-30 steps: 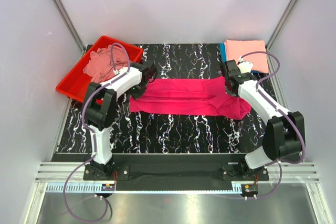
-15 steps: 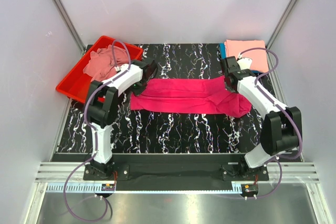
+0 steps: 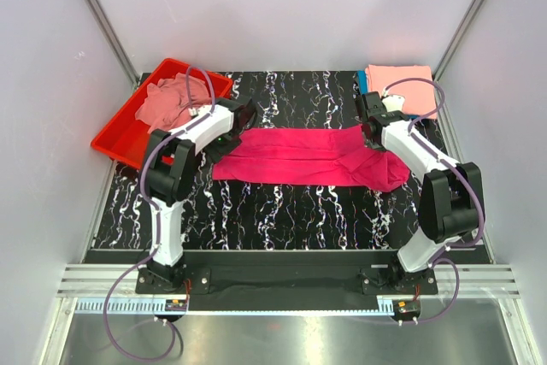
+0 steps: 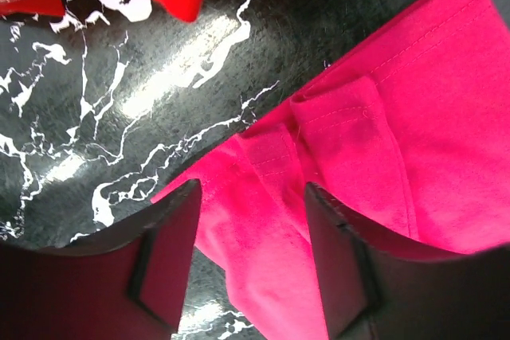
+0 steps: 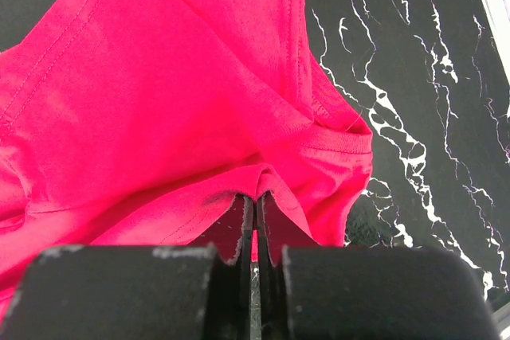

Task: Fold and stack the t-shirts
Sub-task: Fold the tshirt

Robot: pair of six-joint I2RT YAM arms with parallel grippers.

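Where the right gripper (image 5: 256, 224) meets the cloth, its two fingers are pressed together on a little fold of the bright pink shirt (image 3: 308, 156), at the shirt's right end. The left gripper (image 4: 251, 224) has its fingers apart. The shirt's left corner lies loose under them, and they hold nothing. The bright pink shirt lies in a long band across the middle of the black table (image 3: 282, 207), between the two arms. It looks soft, light and floppy, so I think it will sag and bunch up if grabbed in the middle. The best places to pinch look like the stitched edges at each end, one for each gripper. Now count: one bright pink shirt on the table, and one peach shirt (image 3: 400, 83) folded at the far right corner. One blue shirt (image 3: 361, 83) peeks out under it. A crumpled pink heap (image 3: 167, 102) sits in the one red tray (image 3: 115, 141) at the far left. I cannot tell if that heap is one shirt or more.
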